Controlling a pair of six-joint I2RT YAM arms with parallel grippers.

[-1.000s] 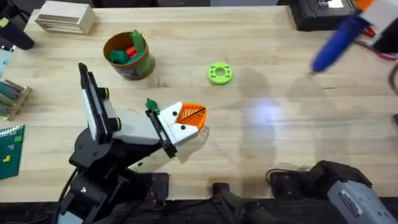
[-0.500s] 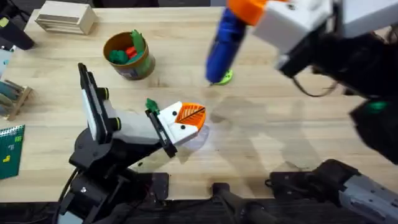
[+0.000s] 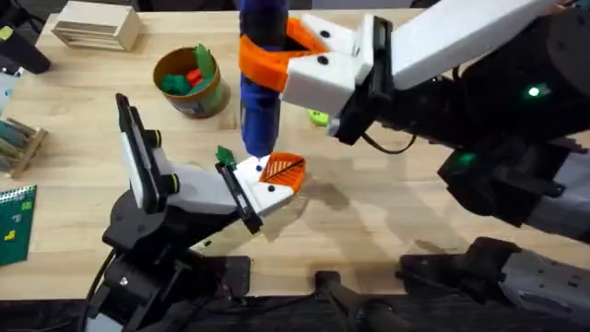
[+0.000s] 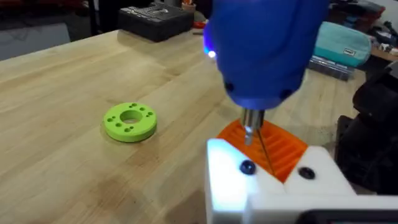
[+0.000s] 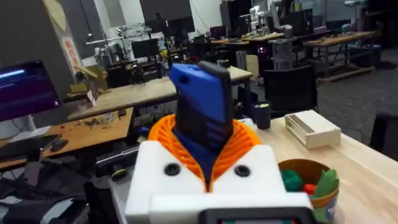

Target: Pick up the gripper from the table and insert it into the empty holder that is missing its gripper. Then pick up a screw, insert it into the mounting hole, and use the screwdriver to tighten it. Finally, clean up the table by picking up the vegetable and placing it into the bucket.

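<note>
- Bucket, round and yellow-brown [image 3: 192, 85], sits far left with dark green leafy toy vegetable [image 3: 202, 61] inside.
- Our left gripper [image 3: 275, 180] is closed; we cannot tell more.
- Our right gripper [image 3: 277, 57] clamps the thick blue-handled screwdriver [image 3: 261, 88] upright, tip [image 4: 250, 134] over the left gripper's orange ribbed pad [image 4: 277, 149].

A pale wooden table [image 3: 415, 166] with a visible grain carries everything. At its far left stands a pale wooden box [image 3: 95, 25], and just nearer the middle sits the bucket [image 3: 192, 83], round and golden-sided, with green and red toy pieces inside. The bright green ring [image 4: 130, 121] lies flat near the table's middle.
</note>
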